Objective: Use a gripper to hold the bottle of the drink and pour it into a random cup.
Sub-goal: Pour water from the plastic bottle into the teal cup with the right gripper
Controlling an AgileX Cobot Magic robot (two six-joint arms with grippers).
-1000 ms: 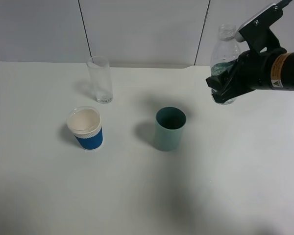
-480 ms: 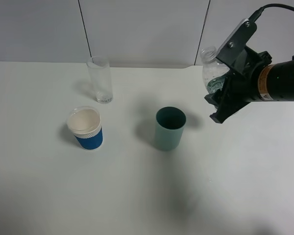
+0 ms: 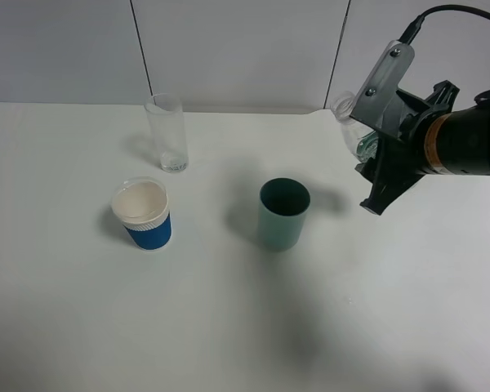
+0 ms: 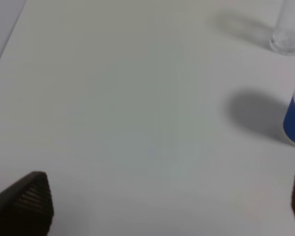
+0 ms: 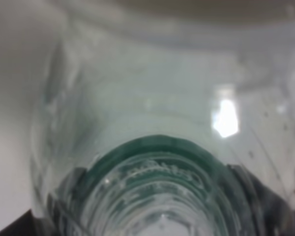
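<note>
Three drinking vessels are standing on the white desk (image 3: 229, 327) in the high view. A tall clear glass (image 3: 167, 131) is in the upper left part of the frame. A white paper cup with a blue sleeve (image 3: 144, 214) is at the middle left, and the teal cup (image 3: 283, 214) is near the centre. At the upper right of the frame, the right end effector (image 3: 374, 151) is gripping the bottle (image 3: 347, 113) and holding it in the air. The bottle is tilting, with its neck pointing toward the left of the frame. It is sitting up and to the right of the teal cup, not over the cup's mouth. I am judging that this tilt is preparing the pour, and that the neck must first come above the cup. An orange band is going around the arm, but its small print is not readable.

In the left wrist view, the left end effector (image 4: 162, 204) is hanging over bare desk with its jaws wide apart and nothing between them. It is probably waiting out of the way. The paper cup and the foot of the glass are showing at the right edge.

In the right wrist view, the bottle is filling almost the whole frame. Dark fingers (image 5: 265, 206) are pressing it at the lower corners. The dark green label is curving across the lower middle, and its pale print is too blurred to read.
</note>
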